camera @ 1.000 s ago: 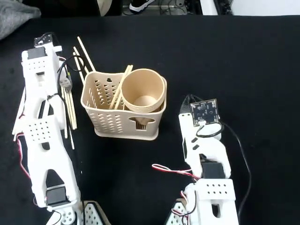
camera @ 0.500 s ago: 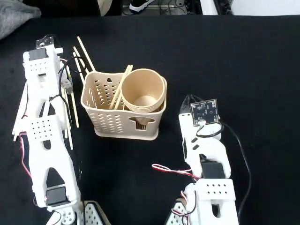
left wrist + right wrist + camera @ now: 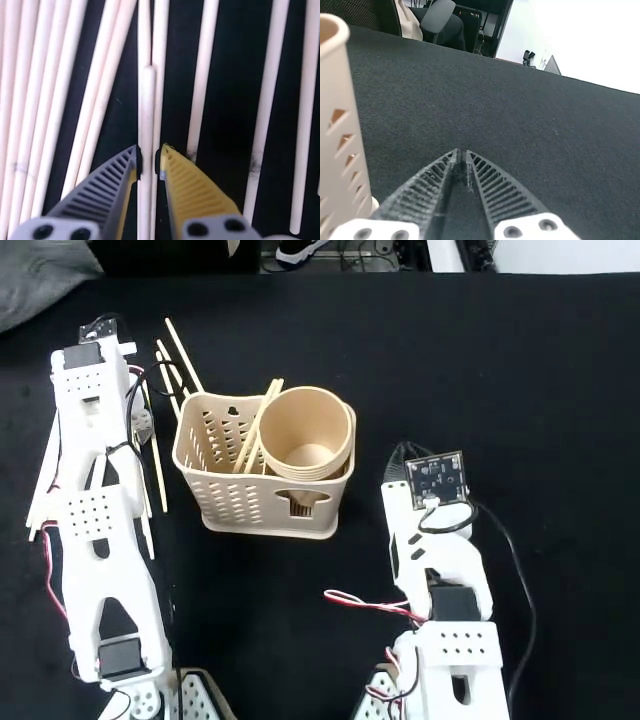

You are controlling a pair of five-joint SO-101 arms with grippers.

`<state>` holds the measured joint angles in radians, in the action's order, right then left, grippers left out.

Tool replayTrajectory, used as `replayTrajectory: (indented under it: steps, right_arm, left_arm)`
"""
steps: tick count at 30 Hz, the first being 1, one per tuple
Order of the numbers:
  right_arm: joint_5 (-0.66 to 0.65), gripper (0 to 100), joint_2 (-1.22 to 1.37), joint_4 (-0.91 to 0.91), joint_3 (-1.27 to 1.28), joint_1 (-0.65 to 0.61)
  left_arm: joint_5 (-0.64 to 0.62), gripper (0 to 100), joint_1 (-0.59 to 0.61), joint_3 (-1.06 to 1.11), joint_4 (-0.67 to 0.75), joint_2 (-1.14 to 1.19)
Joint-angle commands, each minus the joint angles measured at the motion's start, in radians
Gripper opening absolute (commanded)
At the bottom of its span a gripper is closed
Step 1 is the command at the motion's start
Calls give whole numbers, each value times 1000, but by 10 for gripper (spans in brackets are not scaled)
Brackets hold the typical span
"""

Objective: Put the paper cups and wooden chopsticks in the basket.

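Left end effector (image 3: 149,154) grips a chopstick (image 3: 148,100); cups (image 3: 308,430) sit in basket (image 3: 215,492).

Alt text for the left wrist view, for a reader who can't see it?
The left gripper pinches one wooden chopstick between its two fingertips, close to the stick's rounded end. More loose chopsticks lie roughly parallel on either side of it on the black table.
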<state>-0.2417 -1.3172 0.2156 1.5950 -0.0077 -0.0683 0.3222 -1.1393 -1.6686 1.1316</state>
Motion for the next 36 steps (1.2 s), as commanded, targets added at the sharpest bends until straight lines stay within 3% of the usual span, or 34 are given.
replayTrajectory:
  steps: [1, 4, 12, 36]
  right_arm:
    - [-2, 11, -1, -3, -5, 11]
    - [-2, 11, -1, -3, -5, 11]
    - [-2, 11, -1, -3, -5, 11]
    - [-2, 11, -1, -3, -5, 11]
  left_arm:
    - [3, 29, 8, -25, -28, -20]
    - [5, 29, 5, -85, -94, -20]
    - [43, 28, 10, -51, -95, -32]
    - [186, 28, -7, 565, -95, -632]
